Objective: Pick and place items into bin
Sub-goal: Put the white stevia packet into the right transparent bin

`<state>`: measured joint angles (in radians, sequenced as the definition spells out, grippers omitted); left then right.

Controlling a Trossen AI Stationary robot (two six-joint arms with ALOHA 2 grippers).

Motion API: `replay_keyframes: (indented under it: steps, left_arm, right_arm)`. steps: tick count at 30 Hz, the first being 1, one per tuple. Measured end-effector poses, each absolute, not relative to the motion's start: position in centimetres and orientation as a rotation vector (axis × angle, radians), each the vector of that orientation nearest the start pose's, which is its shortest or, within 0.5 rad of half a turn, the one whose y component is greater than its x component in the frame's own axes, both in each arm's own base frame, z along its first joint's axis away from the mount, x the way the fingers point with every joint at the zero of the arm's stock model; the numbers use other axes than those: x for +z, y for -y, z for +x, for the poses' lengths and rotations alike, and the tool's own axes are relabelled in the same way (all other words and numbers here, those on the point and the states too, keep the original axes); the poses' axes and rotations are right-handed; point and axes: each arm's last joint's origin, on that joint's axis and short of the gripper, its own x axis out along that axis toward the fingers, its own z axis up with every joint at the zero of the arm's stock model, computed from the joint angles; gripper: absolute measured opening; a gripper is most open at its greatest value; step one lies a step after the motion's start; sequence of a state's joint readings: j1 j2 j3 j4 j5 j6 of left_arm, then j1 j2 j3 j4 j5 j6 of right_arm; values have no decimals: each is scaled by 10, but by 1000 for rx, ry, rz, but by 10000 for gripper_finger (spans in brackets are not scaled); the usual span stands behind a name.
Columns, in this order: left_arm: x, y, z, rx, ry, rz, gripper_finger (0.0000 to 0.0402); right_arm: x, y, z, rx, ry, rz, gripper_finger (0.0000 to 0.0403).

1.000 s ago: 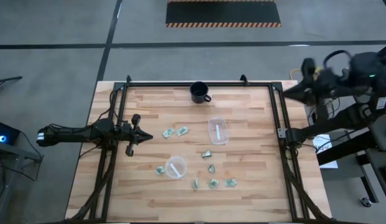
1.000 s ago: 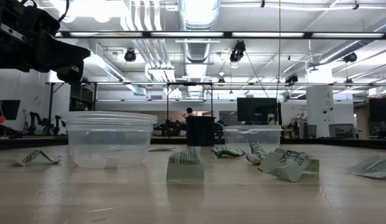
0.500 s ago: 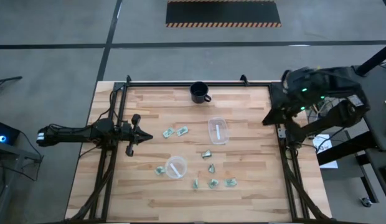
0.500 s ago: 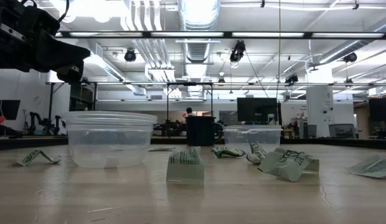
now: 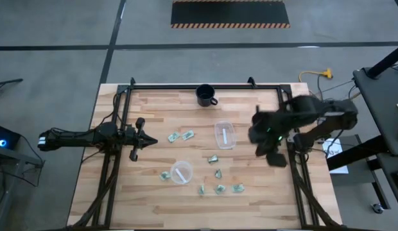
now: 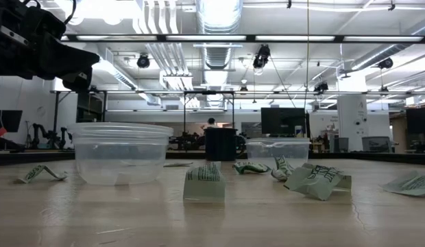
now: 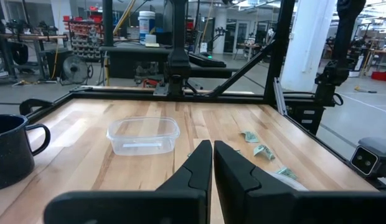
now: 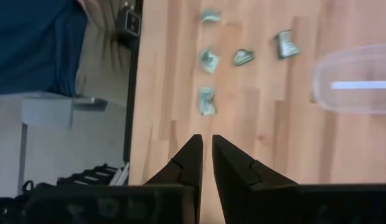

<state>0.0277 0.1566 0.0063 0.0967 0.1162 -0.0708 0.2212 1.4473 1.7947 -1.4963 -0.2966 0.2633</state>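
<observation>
Several small light-green and white wrapped pieces lie flat on the wooden table: two (image 5: pixel 181 136) left of middle, one (image 5: pixel 165 174) by the round tub, and a group (image 5: pixel 219 188) near the front, which also shows in the right wrist view (image 8: pixel 209 60). My left gripper (image 5: pixel 149 138) is shut and empty at the table's left, pointing right (image 7: pixel 212 155). My right gripper (image 5: pixel 268 149), blurred in the high view, hangs over the table's right part, shut and empty (image 8: pixel 205 142), looking down on the front group.
A clear rectangular container (image 5: pixel 224 135) stands right of middle and also shows in the right wrist view (image 8: pixel 358 86). A clear round tub (image 5: pixel 181 172) stands near the front, and a black mug (image 5: pixel 206 95) at the far edge. A black frame (image 5: pixel 290 128) runs along the table's sides.
My right arm has swung from beyond the table's right edge toward the table's left and now hangs over the table's right part. The pieces and containers have kept their places.
</observation>
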Motion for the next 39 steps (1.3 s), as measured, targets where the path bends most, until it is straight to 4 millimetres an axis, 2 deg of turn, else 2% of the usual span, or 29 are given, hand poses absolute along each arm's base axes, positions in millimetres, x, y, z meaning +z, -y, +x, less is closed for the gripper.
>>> replay_keyframes:
  steps: [13, 21, 29, 39]
  left_arm:
    - [162, 0, 107, -86, -57, -75, 0]
    - [162, 0, 107, -86, -57, -75, 0]
    - [162, 0, 107, -86, -57, -75, 0]
    - [162, 0, 107, -86, -57, -75, 0]
  right_arm:
    - [350, -137, 277, 325, -1383, 158, 28]
    - [304, -170, 295, 296, -1472, 27, 28]
    - [278, -179, 302, 262, -1442, -50, 28]
    - [242, -174, 294, 255, -1439, -47, 28]
